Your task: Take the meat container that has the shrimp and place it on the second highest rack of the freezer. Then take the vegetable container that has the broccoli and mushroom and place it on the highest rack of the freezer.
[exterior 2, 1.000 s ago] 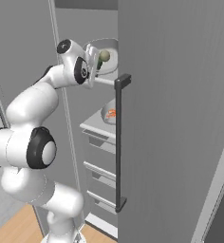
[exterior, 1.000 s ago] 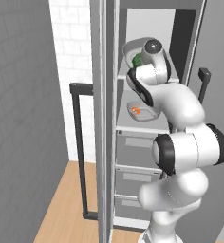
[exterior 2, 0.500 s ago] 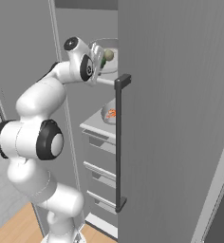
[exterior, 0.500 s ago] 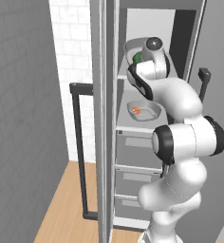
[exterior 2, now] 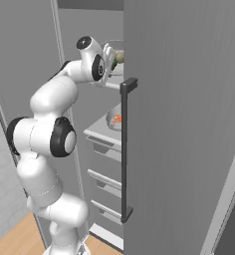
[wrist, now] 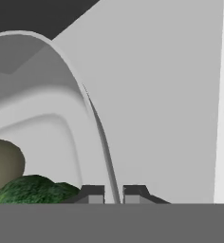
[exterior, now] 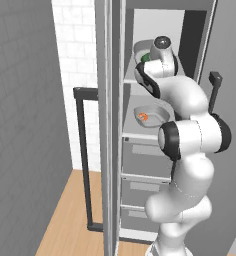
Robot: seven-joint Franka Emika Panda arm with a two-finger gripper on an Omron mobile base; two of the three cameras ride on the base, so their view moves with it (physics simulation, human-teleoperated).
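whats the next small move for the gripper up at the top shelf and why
Probably open the jaws to let go. The gripper is shut on the rim of the vegetable container, with the broccoli and mushroom inside, and it seems to sit at the highest rack. The shrimp bowl is already on the second highest rack.

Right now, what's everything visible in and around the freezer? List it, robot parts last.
freezer: one, grey, door swung open
highest rack: one, pale grey, upper shelf
second highest rack: one, pale grey, below it
vegetable container: one, pale grey bowl, at the highest rack
broccoli: one, dark green, inside that bowl
mushroom: one, beige, beside the broccoli
meat container: one, grey, on the second highest rack
shrimp: one, orange, inside it
drawers: grey, below the racks
gripper: one, shut on the vegetable container's rim
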